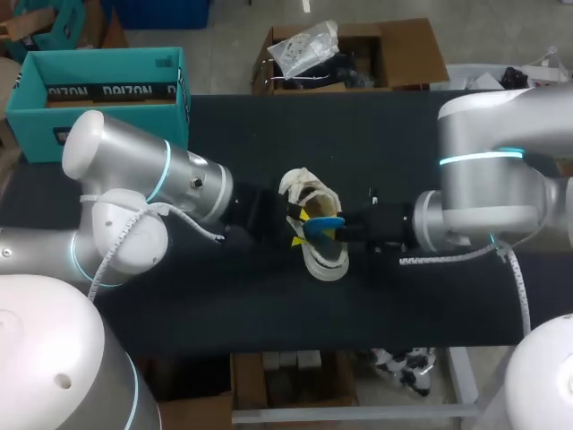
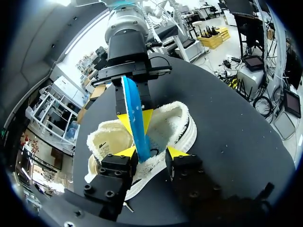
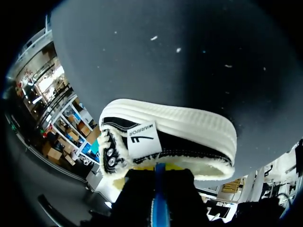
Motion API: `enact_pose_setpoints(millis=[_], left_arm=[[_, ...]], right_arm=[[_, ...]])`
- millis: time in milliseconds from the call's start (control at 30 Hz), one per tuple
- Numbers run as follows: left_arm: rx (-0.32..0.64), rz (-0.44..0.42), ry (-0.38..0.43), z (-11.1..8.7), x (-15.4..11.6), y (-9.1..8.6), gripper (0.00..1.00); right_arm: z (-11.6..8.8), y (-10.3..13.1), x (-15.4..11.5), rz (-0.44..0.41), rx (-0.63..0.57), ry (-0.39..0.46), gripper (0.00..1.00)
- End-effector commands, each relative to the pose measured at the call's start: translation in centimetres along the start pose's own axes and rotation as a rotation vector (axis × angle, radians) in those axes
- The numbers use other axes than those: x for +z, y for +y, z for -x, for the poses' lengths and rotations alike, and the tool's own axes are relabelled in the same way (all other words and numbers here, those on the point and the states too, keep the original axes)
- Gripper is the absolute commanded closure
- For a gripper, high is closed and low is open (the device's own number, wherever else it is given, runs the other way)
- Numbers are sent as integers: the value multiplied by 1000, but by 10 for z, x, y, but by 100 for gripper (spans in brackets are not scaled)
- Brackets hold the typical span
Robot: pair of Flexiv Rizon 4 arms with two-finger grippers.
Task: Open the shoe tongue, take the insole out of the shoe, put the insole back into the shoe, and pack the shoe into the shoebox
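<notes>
Right gripper (image 2: 136, 117): pinched shut on the blue insole (image 2: 140, 135), which is held on edge with its lower end dipping into the mouth of the shoe (image 2: 177, 118) just below the fingertips. Left gripper (image 2: 151, 152): part open, tips resting against the near rim of the shoe, one on each side of the insole's lower end. Looks like bracing rather than clamping.

Likely troubles from here:
- Could buckle or fold the insole if pressed down while its end snags on the fleecy lining. Thin and flexible by the look of it, and gripped only near the middle.
- Could shove the shoe along the black table (image 2: 227, 142), or tip it over, since nothing appears to clamp it. A sideways push from the right gripper would be enough.
- Could jam the insole against the left gripper's tips, which sit very close on both sides.
- Cannot tell whether the tongue stands clear of the opening. If it sags, expect a blocked path.

Shoe: white low sneaker with a ribbed sole, a woolly white collar and lining, and a dark side panel with a white label facing the right gripper. Sits on the table directly under both grippers. Teal box (image 1: 107, 61), presumably the shoebox, lies well apart from both grippers, beyond the left arm.
</notes>
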State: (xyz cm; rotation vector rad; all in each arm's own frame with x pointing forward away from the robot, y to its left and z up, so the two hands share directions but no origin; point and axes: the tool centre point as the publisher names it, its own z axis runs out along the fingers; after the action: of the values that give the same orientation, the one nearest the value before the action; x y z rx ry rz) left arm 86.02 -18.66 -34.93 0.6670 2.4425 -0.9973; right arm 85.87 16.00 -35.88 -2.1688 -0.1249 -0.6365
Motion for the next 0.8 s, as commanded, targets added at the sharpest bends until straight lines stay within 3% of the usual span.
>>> enact_pose_setpoints(millis=[33,100,267,467,567,667,800], left_arm=[[1,2,-10,-4,-8,-3,64],[-7,-15,-22,-4,-10,-5,66],[-22,-40,-39,0,-8,-9,82],[-29,-57,-36,0,0,-12,84],[-29,-58,-30,0,4,-12,81],[-31,-60,-25,1,8,-12,67],[-39,-68,-35,2,11,-12,70]], right_arm=[[-4,10,8,-7,3,-9,100],[-2,10,8,-15,3,-7,100],[3,5,5,-25,-7,0,100],[9,-4,-1,-23,-21,4,100],[11,-6,-2,-23,-21,4,100],[12,-7,-2,-26,-21,1,100],[13,-10,-2,-28,-23,-5,100]])
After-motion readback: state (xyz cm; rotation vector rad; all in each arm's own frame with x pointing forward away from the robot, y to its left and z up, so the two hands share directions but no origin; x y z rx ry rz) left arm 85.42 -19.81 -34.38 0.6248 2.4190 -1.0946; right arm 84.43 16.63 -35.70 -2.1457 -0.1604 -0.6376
